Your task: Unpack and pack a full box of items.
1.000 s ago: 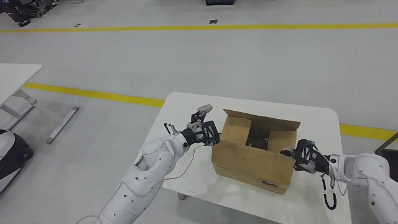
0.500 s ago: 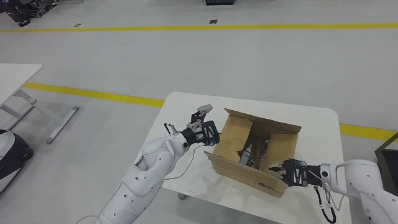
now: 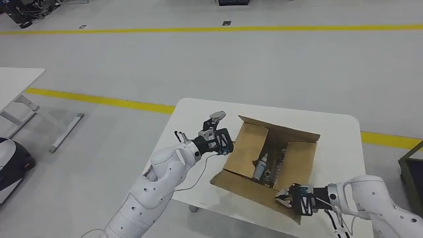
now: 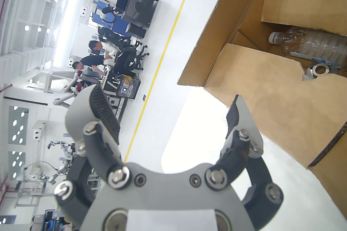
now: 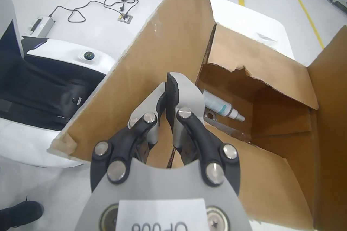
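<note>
1. I am holding my left tool (image 4: 165,99) spread wide, with nothing between its fingers.
2. In the top view that tool is hovering a little left of centre in the lower half of the frame. It is just beside the left flap (image 3: 254,142) of the box (image 3: 299,162), and I cannot tell whether one finger is touching the cardboard.
3. I am keeping my right tool (image 5: 172,91) clenched on nothing, with the closed fingers against the inner face of the near flap (image 3: 251,186).
4. In the top view the right tool is sitting at the lower right of the frame, at that flap's outer corner.
5. The box is standing on the white counter (image 3: 198,116), in the lower middle of the top view toward the right. Its top is open and its flaps are spreading outward.
6. The near flap is leaning out toward the bottom edge of the frame, while the far flap is standing up along the back of the box.
7. A clear plastic bottle (image 4: 311,44) with a white cap is lying on its side inside the box.
8. A small metal ring (image 4: 321,69) is lying just beside the bottle.
9. A white tube (image 5: 221,107) with a teal band is also lying down inside the box, under a short flap with a ragged edge.
</note>
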